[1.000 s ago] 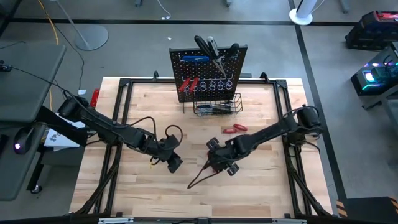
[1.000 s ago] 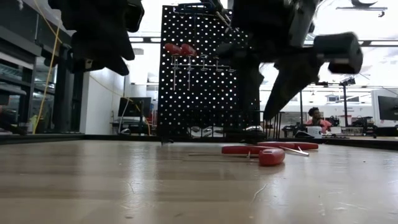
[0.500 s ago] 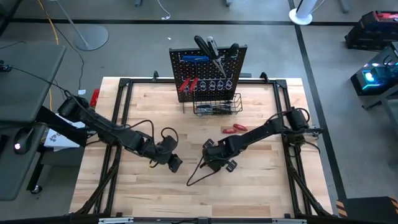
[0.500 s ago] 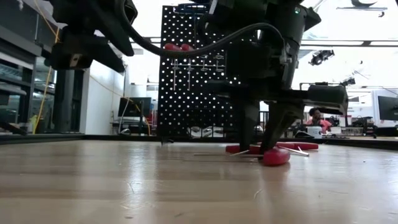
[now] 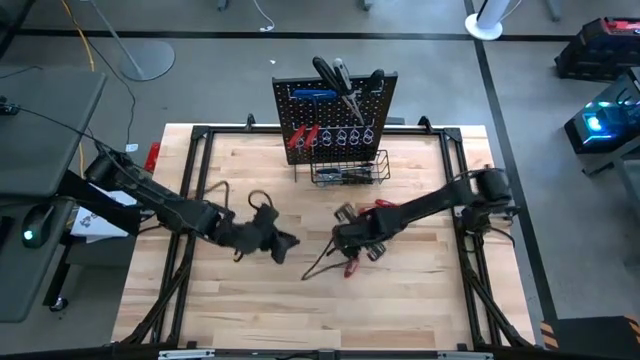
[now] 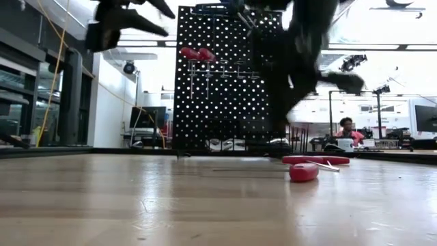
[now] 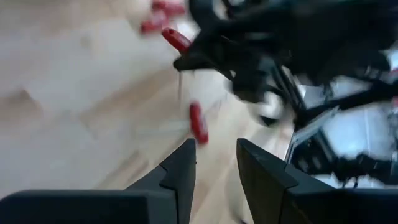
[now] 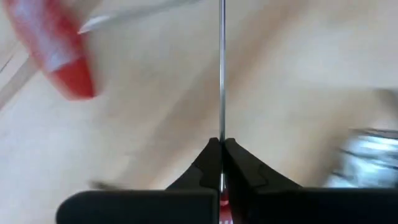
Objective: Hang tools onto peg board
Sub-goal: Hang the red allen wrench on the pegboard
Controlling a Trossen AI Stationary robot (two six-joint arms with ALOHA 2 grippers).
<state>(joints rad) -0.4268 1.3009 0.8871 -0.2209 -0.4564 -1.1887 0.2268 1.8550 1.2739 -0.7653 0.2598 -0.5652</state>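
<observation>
A: Right claw, what's it doing?
B: The right gripper (image 5: 345, 238) is over the middle of the pale wooden tabletop (image 5: 240, 170), in front of the board. It's clenched tight on the thin silver shaft of a red-handled screwdriver (image 8: 221, 74). A bit of red shows behind the closed fingers (image 8: 205, 165).

A: Is it lifted?
B: From above I cannot tell, the arm covers it. The left wrist view is blurred, but red sticks out of that gripper and a thin shaft hangs below it.

A: Other loose tools?
B: A second red-handled screwdriver (image 5: 350, 268) lies flat just in front of the right gripper, with its long shaft running toward the left. A pair of red-handled tools (image 5: 380, 206) lies between that gripper and the basket, slightly to the right.

A: And the board?
B: The upright black perforated peg board (image 5: 380, 100) stands at the back centre of the table. It carries:
- a blue T-handle key (image 5: 312, 95) at upper left
- black-handled pliers (image 5: 335, 75) up top
- small red-handled tools (image 5: 303, 137) by a row of metal loop hooks (image 5: 345, 135)
- a black wire basket (image 5: 350, 172) at its foot, with metal bits inside too small to name

A: Left claw?
B: The left gripper (image 5: 278, 243) is near the right one on its left, not touching it. Its fingers are parted and nothing is between them.
</observation>
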